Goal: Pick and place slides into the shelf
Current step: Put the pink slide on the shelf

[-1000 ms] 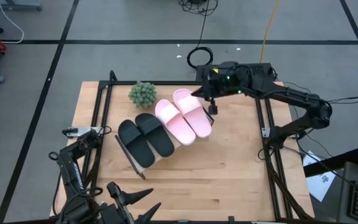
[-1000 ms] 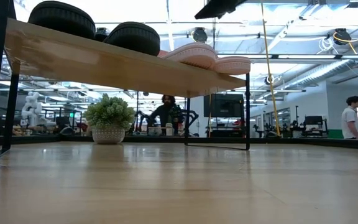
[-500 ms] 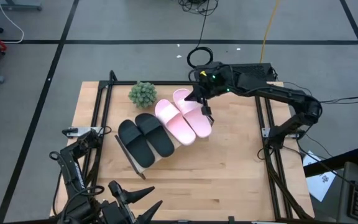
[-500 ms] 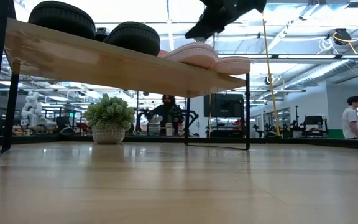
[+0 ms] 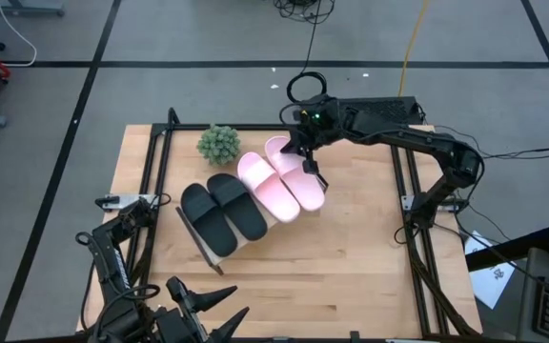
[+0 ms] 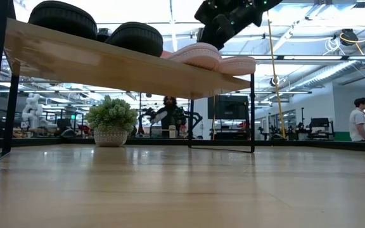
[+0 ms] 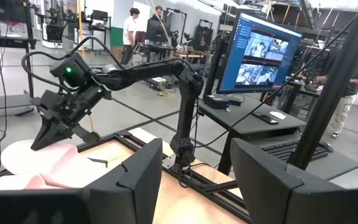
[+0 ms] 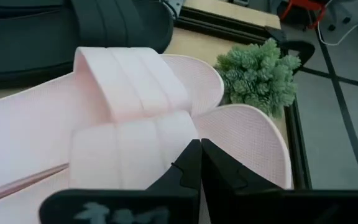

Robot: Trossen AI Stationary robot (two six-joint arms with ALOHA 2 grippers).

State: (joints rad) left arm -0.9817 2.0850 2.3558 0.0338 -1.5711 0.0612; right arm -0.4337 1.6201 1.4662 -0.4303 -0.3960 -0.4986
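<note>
**All four slides look parked on the shelf, right arm leaning in over the pink pair**

Nearest the robot's base, the left gripper (image 5: 203, 307) is parked high above the near edge of the tabletop (image 5: 351, 257), its jaws spread wide apart and nothing held between them.

A bit farther out, the shelf (image 5: 225, 250) is seen lying diagonally across the tabletop, with the black slides (image 5: 222, 211) sat side by side at its near end and the pink slides (image 5: 280, 179) at the far end, the two pink ones touching each other. In the low view all four are seen resting on top of the board.

These are judged to be light foam things: soft, a bit squashy, matte enough not to be slippery, and nothing fragile about them. The wide strap is reckoned the best place to be gripped, since it stands up off the sole; the sole edge would also do for a nudge.

Farther still, the right gripper (image 5: 310, 164) is poised just over the outer pink slide, jaws pressed together with nothing between them, tips right by the strap in the right wrist view. A small potted plant (image 5: 218, 143) is sat beyond the shelf.

Compared with a second ago, the right gripper has been swung inward and lowered from beside the pink pair to over it. The slides themselves haven't been shifted.
</note>
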